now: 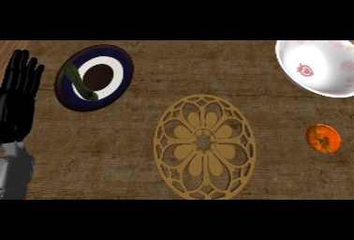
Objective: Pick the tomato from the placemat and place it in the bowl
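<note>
Notice that your only visible hand, the black left hand (19,101), rests at the frame's far left edge, fingers straight and apart, holding nothing, beside the dark blue round plate (83,104). Past the gold openwork round placemat (204,146) at centre, the small orange-red tomato (323,138) lies off the mat on the brown counter (104,150) at far right, below the white patterned bowl (325,56); the unseen right hand is likely nearer.

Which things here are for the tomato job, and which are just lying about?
For the job: round orange-red tomato; white bowl with red pattern; gold lattice placemat.
Just lying about: dark blue round plate; long green vegetable on it; black left hand, resting open.
</note>
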{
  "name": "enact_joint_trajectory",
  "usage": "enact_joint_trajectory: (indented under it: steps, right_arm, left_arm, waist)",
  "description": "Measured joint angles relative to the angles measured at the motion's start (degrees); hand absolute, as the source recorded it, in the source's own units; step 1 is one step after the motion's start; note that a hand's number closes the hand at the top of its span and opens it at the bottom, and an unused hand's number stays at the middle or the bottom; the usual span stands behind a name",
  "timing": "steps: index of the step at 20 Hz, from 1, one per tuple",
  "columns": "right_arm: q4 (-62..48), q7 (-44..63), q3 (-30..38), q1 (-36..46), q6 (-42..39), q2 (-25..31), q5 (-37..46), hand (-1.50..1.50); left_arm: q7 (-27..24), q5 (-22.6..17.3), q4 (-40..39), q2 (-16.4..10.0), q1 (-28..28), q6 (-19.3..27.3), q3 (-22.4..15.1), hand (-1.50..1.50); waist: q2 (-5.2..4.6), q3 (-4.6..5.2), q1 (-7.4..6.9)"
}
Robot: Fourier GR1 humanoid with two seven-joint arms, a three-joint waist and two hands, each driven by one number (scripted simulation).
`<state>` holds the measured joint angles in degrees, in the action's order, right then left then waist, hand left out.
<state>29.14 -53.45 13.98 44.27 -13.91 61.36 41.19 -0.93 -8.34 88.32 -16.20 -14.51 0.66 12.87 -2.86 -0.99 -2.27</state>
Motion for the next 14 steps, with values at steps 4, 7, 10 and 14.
enact_joint_trajectory:
  steps: [4, 7, 10, 14]
  right_arm:
    - [-2.5, -1.0, 1.2, 1.9, -2.9, 1.4, -3.7, 1.50]
    - [-3.8, -1.2, 1.1, 3.6, -4.7, 2.3, -5.6, 1.50]
    - [-4.9, -0.8, 0.2, 5.0, -6.3, 2.7, -6.8, 1.50]
    - [-5.4, 0.0, -2.0, 7.1, -8.3, 3.0, -7.5, 1.50]
  left_arm:
    - [0.1, 0.3, -0.4, 0.1, -0.6, -0.2, -0.6, 0.00]
    - [0.2, 0.2, -0.6, 0.2, -0.9, -0.6, -1.1, 0.00]
    - [0.1, 0.3, -0.9, 0.3, -1.2, -0.9, -1.4, 0.00]
    - [0.2, 0.4, -1.5, 0.2, -2.0, -1.2, -1.8, 0.00]
  waist:
    - [0.29, 0.15, -0.73]
    - [0.43, 0.30, -1.60]
    - [0.48, 0.42, -2.33]
    - [0.59, 0.56, -2.79]
